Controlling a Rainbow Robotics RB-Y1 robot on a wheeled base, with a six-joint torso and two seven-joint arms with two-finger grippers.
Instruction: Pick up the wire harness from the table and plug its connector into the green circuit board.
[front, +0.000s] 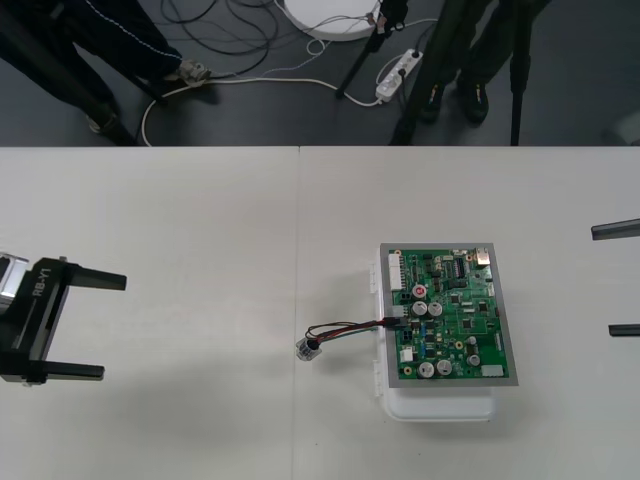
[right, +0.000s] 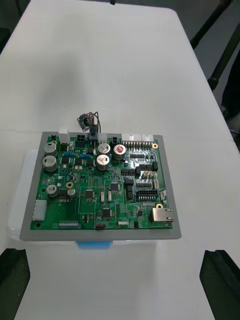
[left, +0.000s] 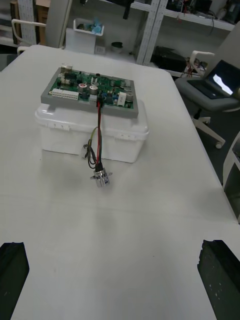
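I see the left claw (front: 114, 326) released at the left edge, the right claw (front: 601, 281) released at the right edge; the harness plug (front: 393, 321) sits in the green board (front: 455, 320).

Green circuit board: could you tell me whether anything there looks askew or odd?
Nothing stands out: the green circuit board sits level on its white base, the small black plug seems seated in it, the round metal socket lies on the table.

Shiny metal socket (left: 101, 178), glossy white plastic base (left: 65, 137).
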